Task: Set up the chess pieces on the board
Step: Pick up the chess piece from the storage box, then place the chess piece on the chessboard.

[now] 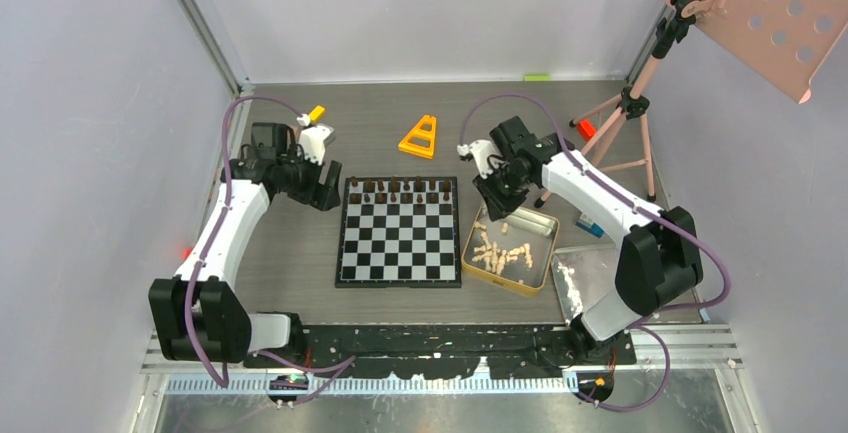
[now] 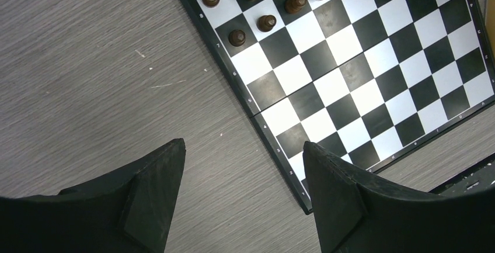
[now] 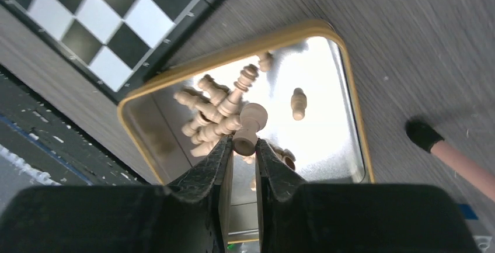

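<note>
The checkered board lies flat mid-table, with several dark brown chess pieces lined along its far rows. Pale tan chess pieces lie heaped in the gold-rimmed tin right of the board. My right gripper is above the tin, shut on the top of one pale rook, lifted off the heap. Left of the board, my left gripper hangs open over bare table, near the board's corner, holding nothing.
An orange triangular block lies behind the board. A pink tripod stands at the back right, one foot near the tin. A shiny tray lies right of the tin, with a small yellow block at back left.
</note>
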{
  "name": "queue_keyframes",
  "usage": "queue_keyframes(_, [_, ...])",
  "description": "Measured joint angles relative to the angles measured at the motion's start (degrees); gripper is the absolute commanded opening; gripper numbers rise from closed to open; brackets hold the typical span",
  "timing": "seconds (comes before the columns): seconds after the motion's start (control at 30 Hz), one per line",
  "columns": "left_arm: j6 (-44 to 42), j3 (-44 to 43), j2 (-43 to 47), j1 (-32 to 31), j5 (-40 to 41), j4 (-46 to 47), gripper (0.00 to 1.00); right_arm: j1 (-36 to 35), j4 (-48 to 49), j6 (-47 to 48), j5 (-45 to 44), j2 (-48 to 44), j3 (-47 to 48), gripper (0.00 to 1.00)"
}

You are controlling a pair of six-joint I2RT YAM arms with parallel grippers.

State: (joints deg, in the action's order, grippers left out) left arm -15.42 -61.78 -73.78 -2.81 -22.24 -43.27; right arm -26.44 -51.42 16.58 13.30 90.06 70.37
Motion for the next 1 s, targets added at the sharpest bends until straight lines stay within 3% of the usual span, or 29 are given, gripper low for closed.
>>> queue_keyframes(0.23, [0.1,0.0,0.0,-0.1,0.9,0.0,0.78,-9.7,-2.6,1.0,0.7,-0.7,5.5,0.01])
queue_keyframes(0.57, [0.0,0.4,0.0,-0.1,3.6,0.3,0.80,-21.2,-2.6,2.6,2.7,3.3,5.5,0.01])
queue_keyframes(1.0, [0.0,0.9,1.0,-0.1,4.8,0.6,0.80,-25.7,-0.4,3.0,4.4,11.7,3.7,0.01])
